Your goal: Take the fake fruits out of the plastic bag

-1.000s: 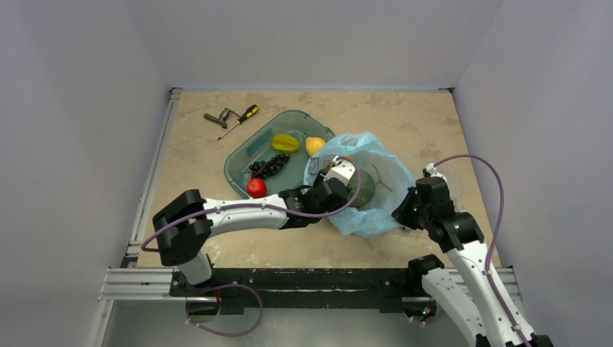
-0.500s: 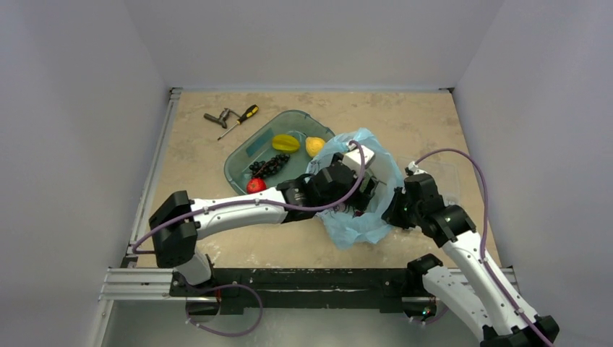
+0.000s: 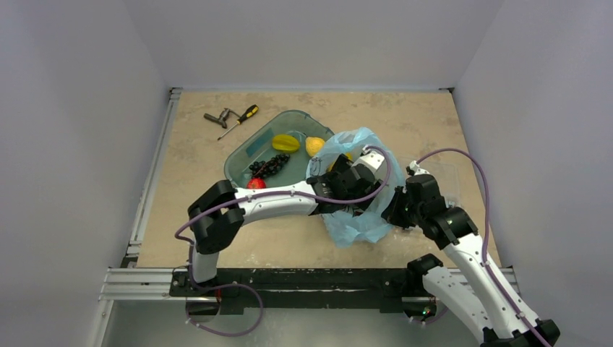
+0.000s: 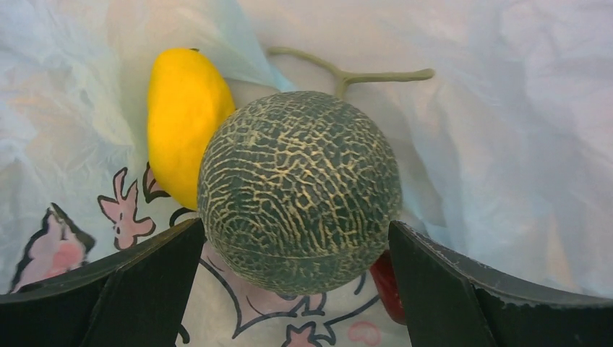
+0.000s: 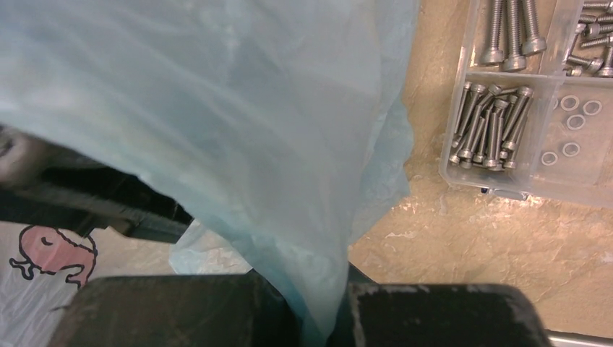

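Left gripper [image 4: 295, 225]: fingers spread wide, one on either side of the large round dull-green net-skinned fake melon [image 4: 300, 191]. No contact is visible and nothing is held.

Change: a second ago these jaws were only half parted and the wrist sat at the bag mouth. Since then the arm has pushed further in and the jaws have widened to span the fruit.

Both task fruits are inside the thin crinkly light-blue plastic bag [image 3: 359, 225], lying on its pink cartoon print. The smooth elongated yellow fake mango [image 4: 184, 130] is at 10 o'clock of the melon and touches it. The melon's stem points toward 12.

Right gripper [image 5: 318, 311]: fingers together, pinched on the bag film at the bag's 3 o'clock edge in the top view. It has shifted slightly inward and holds the mouth up.

A small red object [image 4: 387, 283] shows under the melon at 5 o'clock; I can't tell what it is.

The bag lies at 4 o'clock of the teal plastic tray [image 3: 242, 163].

Judgement: the approach is still under way. What remains after that is to close on the melon and draw it out. The skin is rough but the curve is wide, so it may squirt forward.
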Controlling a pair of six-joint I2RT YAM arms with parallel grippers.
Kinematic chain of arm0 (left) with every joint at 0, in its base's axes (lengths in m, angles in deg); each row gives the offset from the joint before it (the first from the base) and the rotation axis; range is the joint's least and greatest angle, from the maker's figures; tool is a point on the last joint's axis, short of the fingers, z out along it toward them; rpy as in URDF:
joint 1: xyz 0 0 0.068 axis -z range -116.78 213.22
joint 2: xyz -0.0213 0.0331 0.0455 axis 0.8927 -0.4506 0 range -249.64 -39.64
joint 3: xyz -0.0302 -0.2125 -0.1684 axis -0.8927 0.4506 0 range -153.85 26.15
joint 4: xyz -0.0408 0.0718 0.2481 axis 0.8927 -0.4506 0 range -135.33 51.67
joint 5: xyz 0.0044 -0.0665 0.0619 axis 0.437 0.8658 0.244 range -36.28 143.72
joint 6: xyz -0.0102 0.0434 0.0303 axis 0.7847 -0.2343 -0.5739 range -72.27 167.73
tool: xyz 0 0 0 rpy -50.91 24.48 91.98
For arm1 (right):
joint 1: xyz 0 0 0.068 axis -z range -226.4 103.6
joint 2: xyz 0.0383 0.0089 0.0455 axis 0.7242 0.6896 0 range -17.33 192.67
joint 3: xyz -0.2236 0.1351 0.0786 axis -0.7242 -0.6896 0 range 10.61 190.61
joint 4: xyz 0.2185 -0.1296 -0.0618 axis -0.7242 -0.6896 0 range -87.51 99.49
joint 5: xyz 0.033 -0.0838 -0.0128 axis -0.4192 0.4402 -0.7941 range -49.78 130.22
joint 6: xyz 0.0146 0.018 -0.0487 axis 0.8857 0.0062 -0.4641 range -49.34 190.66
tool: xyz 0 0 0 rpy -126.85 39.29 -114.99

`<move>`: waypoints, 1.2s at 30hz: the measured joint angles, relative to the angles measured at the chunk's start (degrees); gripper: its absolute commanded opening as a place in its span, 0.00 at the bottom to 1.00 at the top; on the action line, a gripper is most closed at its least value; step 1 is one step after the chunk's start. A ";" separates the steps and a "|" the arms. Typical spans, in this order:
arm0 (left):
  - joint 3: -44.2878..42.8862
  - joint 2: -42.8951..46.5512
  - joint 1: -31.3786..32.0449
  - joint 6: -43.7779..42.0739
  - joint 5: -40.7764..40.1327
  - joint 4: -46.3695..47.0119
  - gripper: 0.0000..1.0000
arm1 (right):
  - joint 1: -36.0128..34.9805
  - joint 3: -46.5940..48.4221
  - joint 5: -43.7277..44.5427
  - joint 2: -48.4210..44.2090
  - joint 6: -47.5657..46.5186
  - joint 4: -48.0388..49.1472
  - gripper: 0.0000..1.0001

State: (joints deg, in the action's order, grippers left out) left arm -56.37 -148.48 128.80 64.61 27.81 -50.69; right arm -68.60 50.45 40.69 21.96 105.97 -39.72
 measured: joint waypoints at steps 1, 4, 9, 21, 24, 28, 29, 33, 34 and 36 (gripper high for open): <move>0.00 -0.39 -0.02 -0.02 -0.66 -0.17 1.00 | 0.00 0.00 0.00 0.00 0.00 0.04 0.00; -0.37 -1.97 -0.17 0.00 -1.97 -0.13 1.00 | 0.00 0.00 -0.02 0.02 0.00 0.26 0.00; -2.78 -6.08 -0.39 0.59 -4.02 0.70 0.98 | 0.00 0.00 0.00 0.02 0.00 0.48 0.00; 6.97 -8.57 -5.11 5.20 6.97 8.41 0.35 | 0.00 0.00 0.00 -0.57 0.02 0.61 0.00; 17.00 -2.19 -6.99 7.41 14.58 16.94 0.48 | 0.00 0.00 0.00 -1.51 0.04 0.63 0.00; 20.55 2.80 -6.45 7.58 18.40 21.49 0.59 | 0.00 0.00 0.04 -1.88 0.07 0.61 0.00; 20.55 3.91 -5.90 7.48 18.99 21.88 0.61 | 0.00 0.00 0.11 -1.97 0.09 0.59 0.00; 20.48 8.48 -3.96 5.86 20.02 22.80 0.63 | -0.02 0.00 1.75 -3.04 1.14 0.20 0.00; 20.04 9.27 -3.69 5.35 19.98 22.56 0.62 | -0.04 0.00 2.34 -3.48 1.70 -0.09 0.00; 18.18 9.55 -3.56 4.57 19.47 21.97 0.61 | -0.04 0.00 3.32 -4.57 2.84 -0.37 0.00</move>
State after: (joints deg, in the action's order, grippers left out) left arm -38.19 -138.93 125.24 69.18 47.28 -28.72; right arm -68.64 50.45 44.01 17.39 108.81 -40.09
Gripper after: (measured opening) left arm 0.624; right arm 0.004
